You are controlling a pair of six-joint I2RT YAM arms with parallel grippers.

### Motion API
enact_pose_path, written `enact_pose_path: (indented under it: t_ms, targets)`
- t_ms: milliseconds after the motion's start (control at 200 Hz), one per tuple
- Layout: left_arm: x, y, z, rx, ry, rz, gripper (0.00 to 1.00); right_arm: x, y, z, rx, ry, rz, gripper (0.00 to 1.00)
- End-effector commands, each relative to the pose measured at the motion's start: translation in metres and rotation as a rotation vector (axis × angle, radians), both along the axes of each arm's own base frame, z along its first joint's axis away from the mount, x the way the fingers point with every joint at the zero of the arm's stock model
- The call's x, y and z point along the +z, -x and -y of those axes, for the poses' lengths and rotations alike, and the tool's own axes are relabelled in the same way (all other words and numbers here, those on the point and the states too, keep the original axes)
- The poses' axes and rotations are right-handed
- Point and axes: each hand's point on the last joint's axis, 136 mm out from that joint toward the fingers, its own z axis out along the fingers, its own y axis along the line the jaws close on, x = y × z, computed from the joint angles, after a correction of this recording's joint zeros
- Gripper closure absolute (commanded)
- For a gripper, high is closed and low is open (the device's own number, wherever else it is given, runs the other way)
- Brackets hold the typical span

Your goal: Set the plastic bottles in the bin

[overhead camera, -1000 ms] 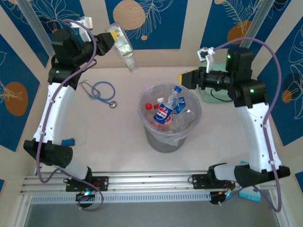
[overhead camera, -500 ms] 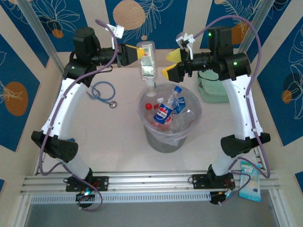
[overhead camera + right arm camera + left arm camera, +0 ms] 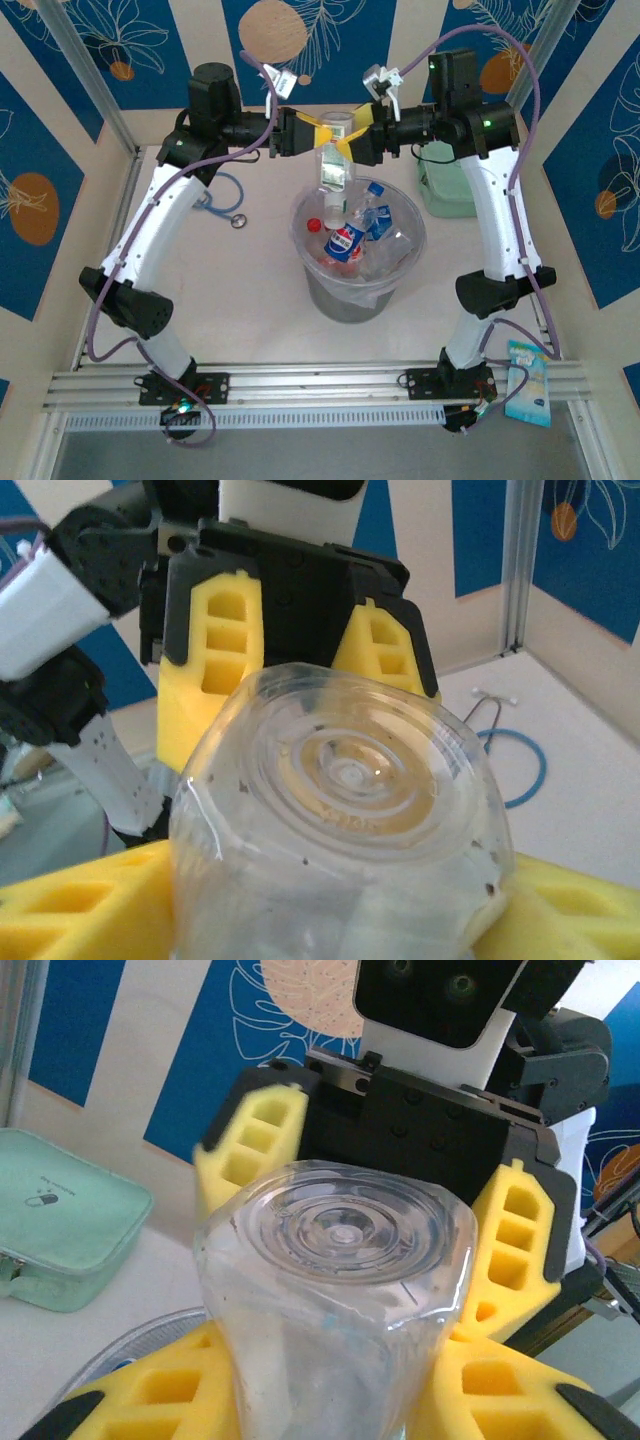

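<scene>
From my console I saw the left gripper (image 3: 316, 134) and the right gripper (image 3: 354, 134) meeting nose to nose above the far side of the bin (image 3: 412, 250). The left was clenched on one clear bottle (image 3: 336, 165), with the right still closing around it; the bottle hung neck-down between them with its lower end at the bin's far rim. In each wrist view the bottle's round base faced the lens, with yellow pads (image 3: 80, 910) at its sides. Several other bottles (image 3: 345, 240) lay inside the bin, red and blue caps showing. A mint-green box (image 3: 447, 192) sat just right of the bin, and a stethoscope (image 3: 228, 198) lay on the table (image 3: 230, 290), partly under the left arm
</scene>
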Motion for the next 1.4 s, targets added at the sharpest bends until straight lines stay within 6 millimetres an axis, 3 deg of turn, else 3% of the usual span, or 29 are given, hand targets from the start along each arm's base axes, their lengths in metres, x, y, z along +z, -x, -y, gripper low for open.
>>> enact_pose_path:
  t_ms: [0,90,305,395,495,620,765,926,1051,1241,1316,1396]
  targets:
    - [0.005,0.008,0.000,-0.021,0.007,0.047,0.76,0.000,0.011,0.002,0.009,-0.006,-0.035,0.42]
    - [0.004,0.006,-0.001,0.002,0.000,0.056,0.63,0.000,0.013,0.006,-0.013,-0.007,-0.034,0.47]
    - [0.000,-0.007,-0.014,0.120,-0.021,0.066,0.16,0.009,0.029,0.019,-0.087,-0.025,-0.027,0.58]
    - [-0.005,-0.018,-0.030,0.209,-0.024,0.053,0.07,0.004,0.036,0.024,-0.132,-0.032,-0.056,0.63]
    - [-0.015,-0.031,-0.051,0.316,-0.015,0.019,0.06,-0.008,0.036,0.027,-0.223,-0.043,-0.119,0.65]
    - [-0.050,-0.043,-0.070,0.467,-0.088,-0.034,0.10,-0.027,0.023,0.030,-0.433,-0.057,-0.184,0.70]
    - [-0.082,-0.042,-0.080,0.540,-0.108,-0.099,0.12,-0.046,0.003,0.035,-0.690,-0.116,-0.263,0.76]
    - [-0.108,-0.035,-0.076,0.554,-0.116,-0.143,0.15,-0.070,-0.011,0.027,-0.795,-0.067,-0.277,0.78]
    - [-0.130,-0.029,-0.068,0.557,-0.158,-0.166,0.16,-0.086,-0.009,0.016,-0.835,-0.009,-0.277,0.78]
    - [-0.156,-0.028,-0.061,0.561,-0.202,-0.196,0.18,-0.127,0.000,0.007,-0.887,0.102,-0.321,0.78]
    - [-0.159,-0.029,-0.061,0.572,-0.214,-0.191,0.20,-0.138,0.001,0.008,-0.903,0.144,-0.327,0.75]
    - [-0.160,-0.030,-0.061,0.572,-0.217,-0.189,0.21,-0.135,0.007,0.009,-0.889,0.164,-0.314,0.67]
